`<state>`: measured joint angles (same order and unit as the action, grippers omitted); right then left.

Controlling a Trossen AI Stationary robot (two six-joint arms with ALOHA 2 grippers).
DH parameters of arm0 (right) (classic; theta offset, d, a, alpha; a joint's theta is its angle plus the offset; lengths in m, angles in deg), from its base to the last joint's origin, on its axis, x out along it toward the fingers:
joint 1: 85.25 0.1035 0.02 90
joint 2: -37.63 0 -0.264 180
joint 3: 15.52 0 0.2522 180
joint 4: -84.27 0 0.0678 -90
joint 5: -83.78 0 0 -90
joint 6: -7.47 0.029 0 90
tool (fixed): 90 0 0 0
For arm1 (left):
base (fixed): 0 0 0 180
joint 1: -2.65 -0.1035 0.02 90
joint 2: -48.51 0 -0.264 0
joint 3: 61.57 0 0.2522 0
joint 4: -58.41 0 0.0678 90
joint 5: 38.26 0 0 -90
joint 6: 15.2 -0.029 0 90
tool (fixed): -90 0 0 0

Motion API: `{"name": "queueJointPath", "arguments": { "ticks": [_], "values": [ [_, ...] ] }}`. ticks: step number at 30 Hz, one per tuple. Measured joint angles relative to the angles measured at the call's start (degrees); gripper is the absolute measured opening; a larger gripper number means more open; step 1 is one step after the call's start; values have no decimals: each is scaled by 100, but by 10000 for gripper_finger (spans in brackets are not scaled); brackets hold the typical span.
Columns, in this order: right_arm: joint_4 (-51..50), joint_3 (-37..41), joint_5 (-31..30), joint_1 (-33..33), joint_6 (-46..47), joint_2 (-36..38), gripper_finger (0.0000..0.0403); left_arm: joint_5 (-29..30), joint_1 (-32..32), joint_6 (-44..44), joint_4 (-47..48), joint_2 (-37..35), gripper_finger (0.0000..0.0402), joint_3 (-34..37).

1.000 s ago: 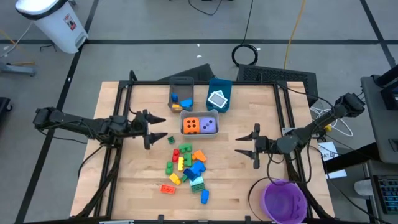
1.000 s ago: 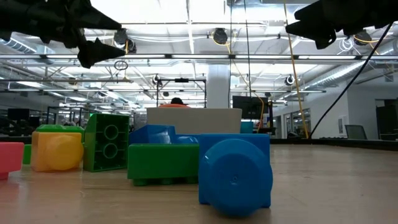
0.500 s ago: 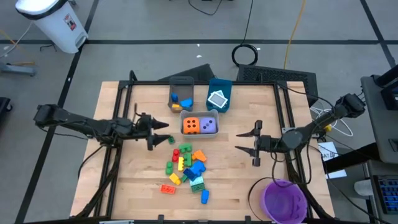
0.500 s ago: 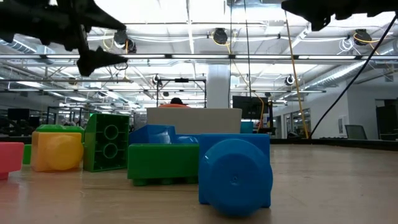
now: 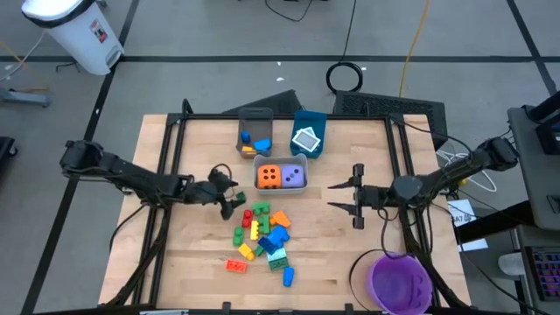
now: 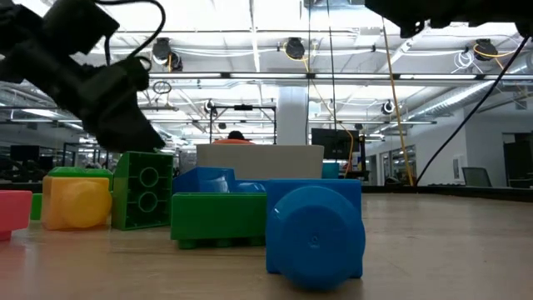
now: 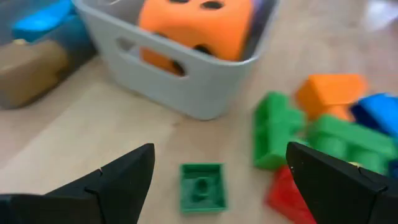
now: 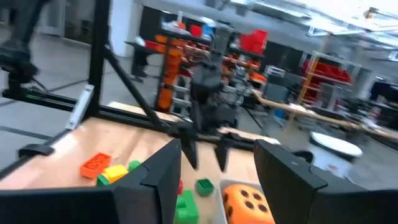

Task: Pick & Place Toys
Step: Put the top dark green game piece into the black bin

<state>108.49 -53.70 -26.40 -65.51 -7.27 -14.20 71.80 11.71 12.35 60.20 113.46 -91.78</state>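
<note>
On the surface (image 5: 350, 254), left of the dice bin (image 5: 280, 164), my left end effector (image 7: 217, 171), fingers apart, straddles a green brick (image 7: 201, 186): light, rigid, best pinched across flat sides.

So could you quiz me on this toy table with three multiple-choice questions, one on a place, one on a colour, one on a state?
1. Where is the orange die?
A. in the purple bowl
B. in the grey bin beside the purple die
C. loose on the table

2. What colour is the single flat brick lying between the left gripper's fingers?
A. green
B. red
C. yellow

3. How does the left gripper stand?
A. shut on a brick
B. open over the brick
C. out of sight

Answers: 1 B, the high view shows both dice in the grey bin. 2 A, the left wrist view shows it green. 3 B, its fingers stand wide apart.
</note>
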Motion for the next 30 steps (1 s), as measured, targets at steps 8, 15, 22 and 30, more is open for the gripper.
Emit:
{"name": "queueJointPath", "arguments": {
  "ticks": [8, 15, 22, 30],
  "values": [
    [83, 0, 397, -626, -265, -1, 169, 910, -2, -319, 5, 534, 365, 0],
    [293, 0, 474, -1083, -269, -1, 163, 798, -8, -330, 49, 694, 365, 0],
    [385, 0, 1297, -1487, -249, -1, 156, 183, -240, -227, 102, 767, 365, -2],
    [276, 0, 1284, -1656, 206, -27, 155, -187, -267, -211, 68, 904, 365, -2]
  ]
}}
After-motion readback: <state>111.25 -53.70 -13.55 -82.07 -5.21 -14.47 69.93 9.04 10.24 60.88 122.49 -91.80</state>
